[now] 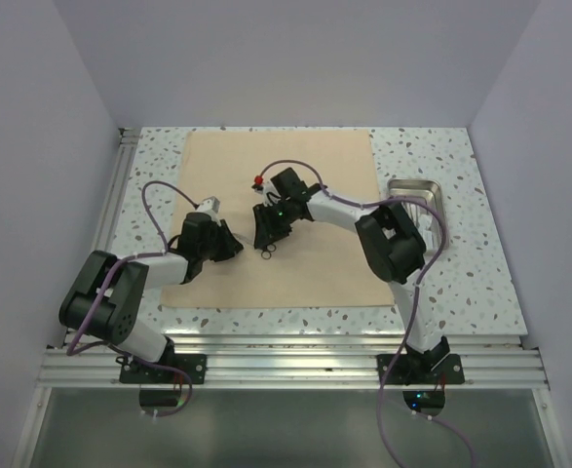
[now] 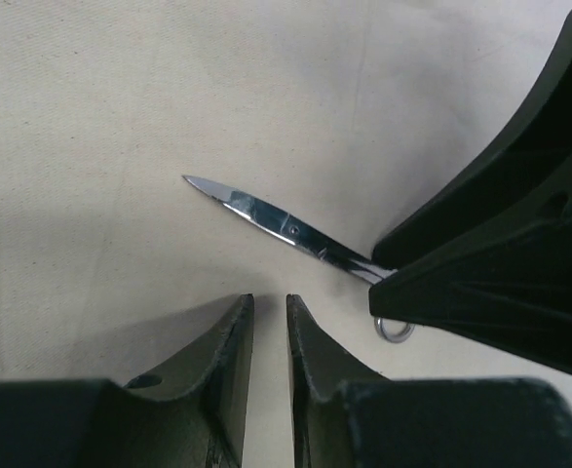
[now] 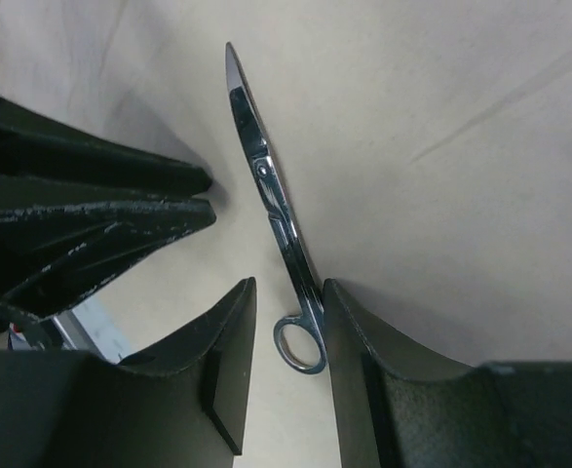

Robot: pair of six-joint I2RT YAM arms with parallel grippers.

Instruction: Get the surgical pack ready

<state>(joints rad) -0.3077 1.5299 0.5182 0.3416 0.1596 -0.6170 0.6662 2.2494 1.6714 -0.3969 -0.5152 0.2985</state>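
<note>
A large plain tan cloth sheet lies spread flat on the speckled surface, presumably as the wrap that the pack's contents get laid on. A pair of small shiny metal scissors lies flat near the middle of the sheet, blades closed, between the two arms.

The right gripper is lowered over the handle end, one finger on each side of the shank just above the finger ring. The jaws are apart, and a gap shows between one finger and the metal, so the scissors look straddled rather than clamped. Straddling the handle leaves the pointed blades free and gives a narrow part to pinch.

The left gripper sits just beside the blades, its tip aimed at them without touching. It is all but closed, with only a thin slit between the fingers, and holds nothing. It is probably placed to steady or nudge the scissors.

A small shiny rectangular steel tray stands off the sheet at the surface's right side, well apart from the scissors. The pack's items are therefore not yet gathered.
</note>
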